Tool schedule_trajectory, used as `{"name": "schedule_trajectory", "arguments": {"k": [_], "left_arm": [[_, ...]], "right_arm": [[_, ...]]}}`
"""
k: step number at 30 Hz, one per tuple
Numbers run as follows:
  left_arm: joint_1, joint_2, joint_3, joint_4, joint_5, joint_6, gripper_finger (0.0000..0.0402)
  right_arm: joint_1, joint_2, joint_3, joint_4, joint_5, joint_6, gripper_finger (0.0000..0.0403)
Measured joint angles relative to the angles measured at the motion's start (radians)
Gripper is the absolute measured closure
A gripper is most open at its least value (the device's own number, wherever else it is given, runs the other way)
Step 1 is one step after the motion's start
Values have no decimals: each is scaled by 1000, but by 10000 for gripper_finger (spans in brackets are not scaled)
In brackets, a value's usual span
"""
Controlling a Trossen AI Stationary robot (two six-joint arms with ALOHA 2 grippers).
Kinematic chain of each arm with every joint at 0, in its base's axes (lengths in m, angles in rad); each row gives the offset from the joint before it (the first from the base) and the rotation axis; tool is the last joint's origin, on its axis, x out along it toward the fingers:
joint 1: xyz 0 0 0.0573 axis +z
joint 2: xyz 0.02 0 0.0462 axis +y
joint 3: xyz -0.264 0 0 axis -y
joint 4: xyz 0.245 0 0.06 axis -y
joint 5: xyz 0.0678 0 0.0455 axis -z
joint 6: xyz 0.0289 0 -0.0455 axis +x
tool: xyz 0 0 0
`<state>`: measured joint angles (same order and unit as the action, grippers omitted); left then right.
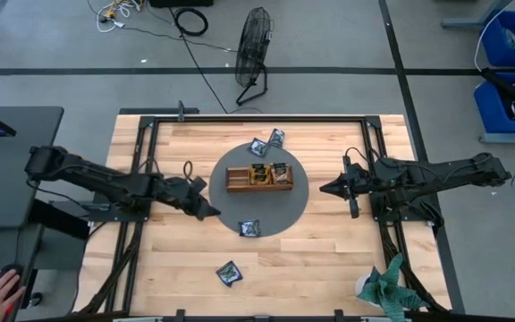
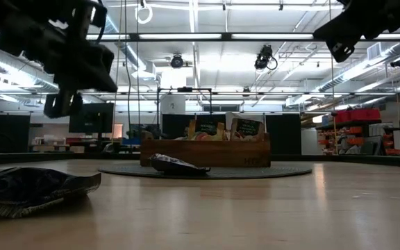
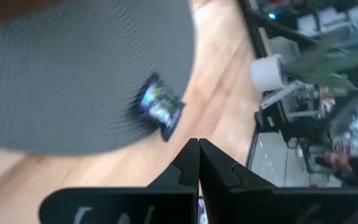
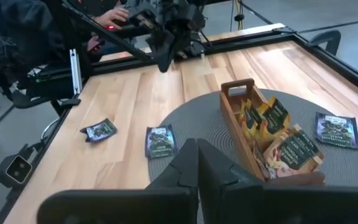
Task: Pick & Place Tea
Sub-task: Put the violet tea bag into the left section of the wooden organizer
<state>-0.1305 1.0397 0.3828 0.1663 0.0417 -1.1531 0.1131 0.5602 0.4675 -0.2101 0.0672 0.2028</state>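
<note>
above the left edge of the round grey mat, the left gripper is seen with its fingers pressed together and nothing between them. the right gripper is held beside the mat's right edge, likewise closed and empty. several tea sachets are already stood in the wooden tray at the mat's centre. two blue sachets are left behind the tray, one blue sachet lies on the mat's front edge, and another rests on the bare table nearer the front. with closed fingers, any descent is judged likely to push the nearest sachet aside rather than grip it; the flat packet could slide off the mat.
</note>
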Motion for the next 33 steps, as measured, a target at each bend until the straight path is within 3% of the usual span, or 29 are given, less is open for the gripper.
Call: {"name": "schedule_trajectory", "arguments": {"k": [6, 15, 19, 24, 33], "left_arm": [[-5, 86, 0, 55, -13, -147, 351], [-5, 218, 0, 125, 4, -355, 203], [-5, 294, 0, 218, 5, -386, 159], [-5, 390, 5, 334, 23, -410, 136], [-3, 525, 19, 446, 40, -460, 134]], "right_arm": [[0, 0, 0, -11, 0, -1, 403], [0, 0, 0, -39, 2, -2, 403], [0, 0, 0, -38, 3, -2, 403], [0, 0, 0, -38, 3, -2, 403], [0, 0, 0, -38, 3, -2, 403]]}}
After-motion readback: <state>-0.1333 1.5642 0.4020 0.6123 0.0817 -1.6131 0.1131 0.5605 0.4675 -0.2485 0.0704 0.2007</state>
